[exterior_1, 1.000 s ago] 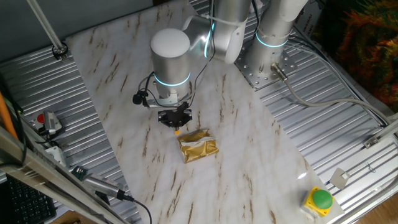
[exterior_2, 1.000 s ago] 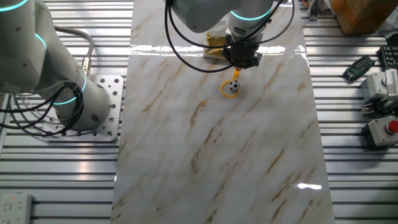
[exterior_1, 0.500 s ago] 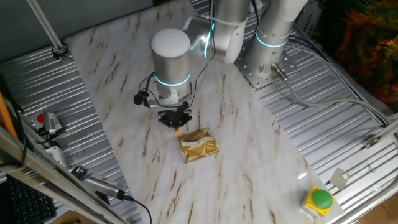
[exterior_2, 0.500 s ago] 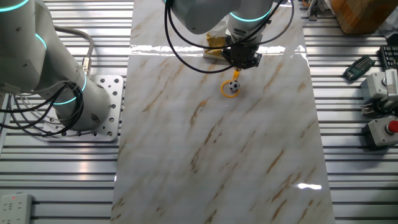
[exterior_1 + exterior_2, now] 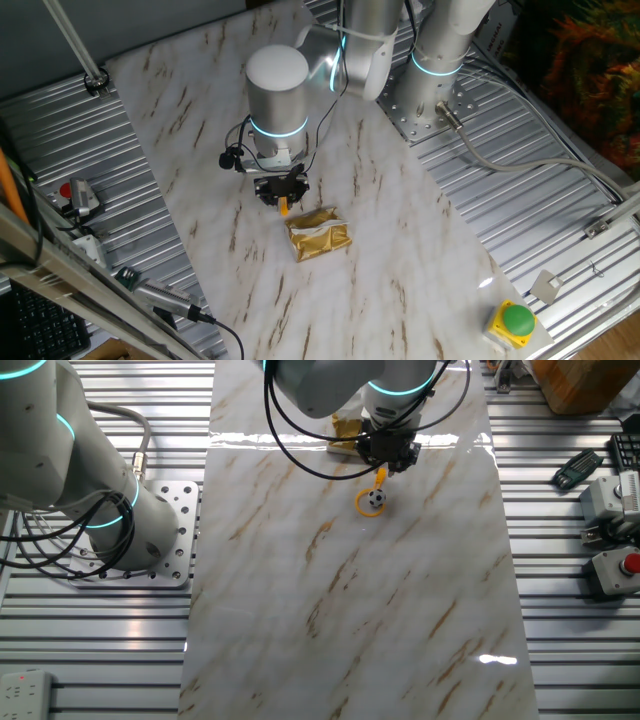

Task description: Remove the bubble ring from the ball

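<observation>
Pincer looks clenched on the bubble ring handle from my console, yet its loop circles the ball on the desk, so lift-off remains.

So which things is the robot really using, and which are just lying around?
For the job:
- bubble ring, looped around the ball
- ball
- end effector, over the ring's handle

Just lying about:
- gold foil packet
- green button
- red button box

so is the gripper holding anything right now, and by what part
The gripper seems shut on the bubble ring, gripping the top of its handle; the loop lies around the ball.
</observation>
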